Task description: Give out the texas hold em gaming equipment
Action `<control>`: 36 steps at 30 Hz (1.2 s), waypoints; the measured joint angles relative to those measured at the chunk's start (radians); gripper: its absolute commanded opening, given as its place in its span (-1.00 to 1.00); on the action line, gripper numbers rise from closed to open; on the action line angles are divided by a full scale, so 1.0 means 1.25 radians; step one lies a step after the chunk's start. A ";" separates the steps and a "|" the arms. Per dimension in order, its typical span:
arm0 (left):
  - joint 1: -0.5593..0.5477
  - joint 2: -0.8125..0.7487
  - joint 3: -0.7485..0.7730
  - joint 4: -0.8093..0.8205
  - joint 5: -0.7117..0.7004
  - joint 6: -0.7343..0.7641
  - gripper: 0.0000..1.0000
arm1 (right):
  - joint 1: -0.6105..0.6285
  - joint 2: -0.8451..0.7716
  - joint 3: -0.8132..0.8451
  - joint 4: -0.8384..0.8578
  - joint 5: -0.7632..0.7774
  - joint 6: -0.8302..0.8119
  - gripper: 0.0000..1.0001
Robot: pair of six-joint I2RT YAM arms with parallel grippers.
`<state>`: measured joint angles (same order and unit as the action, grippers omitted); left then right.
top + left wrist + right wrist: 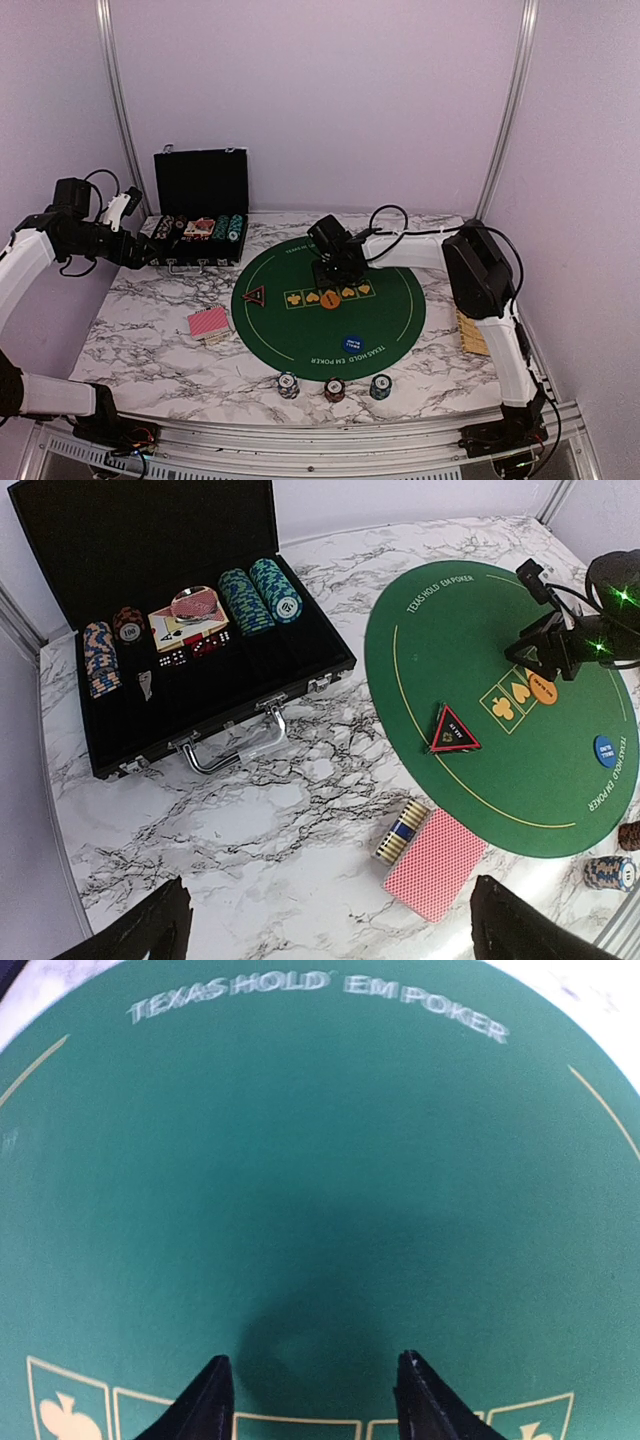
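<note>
a: step in hand?
b: the orange marker, we judge, lying on the green mat. right fingers apart, empty, just far of it. left fingers apart, empty.
a: next?
b: we would lower and straddle it.

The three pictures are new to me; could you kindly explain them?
Two robot arms stand at a marble table. One camera looks down from above; the others ride on each wrist, showing that arm's own fingers. The left hand hangs open and empty near the open black case. The right hand hovers open and empty over the green mat, which carries a triangular marker, an orange marker and a blue marker. Red-backed cards lie beside it; three chip stacks stand near the table's front edge.
</note>
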<state>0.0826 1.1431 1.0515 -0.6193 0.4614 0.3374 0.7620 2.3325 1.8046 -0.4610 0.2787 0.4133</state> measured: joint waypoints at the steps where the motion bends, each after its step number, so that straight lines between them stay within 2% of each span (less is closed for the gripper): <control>1: 0.000 0.000 0.000 0.000 0.000 0.002 0.98 | -0.001 0.000 0.000 -0.001 -0.003 0.002 0.28; 5: 0.000 0.000 0.000 -0.007 -0.002 0.009 0.98 | -0.002 -0.013 -0.020 0.002 -0.013 -0.006 0.37; 9: 0.000 0.000 0.000 -0.010 -0.002 0.012 0.98 | 0.013 -0.069 -0.095 0.004 -0.025 -0.005 0.53; 12: 0.000 -0.001 0.000 -0.011 -0.002 0.013 0.98 | 0.036 -0.121 -0.154 0.008 -0.028 0.003 0.54; 16: 0.000 -0.002 0.000 -0.011 -0.002 0.016 0.98 | 0.070 -0.185 -0.241 0.028 -0.037 0.023 0.42; 21: 0.000 -0.007 0.000 -0.012 -0.001 0.015 0.98 | 0.083 -0.195 -0.302 0.045 -0.049 0.049 0.26; 29: 0.000 -0.009 0.000 -0.012 -0.001 0.015 0.98 | 0.076 -0.190 -0.303 0.058 -0.047 0.064 -0.01; 36: 0.000 -0.011 0.000 -0.012 -0.001 0.015 0.98 | 0.058 -0.172 -0.283 0.069 -0.045 0.072 -0.14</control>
<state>0.0826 1.1290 1.0515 -0.6338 0.4599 0.3561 0.8345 2.1174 1.4509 -0.3748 0.2226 0.5034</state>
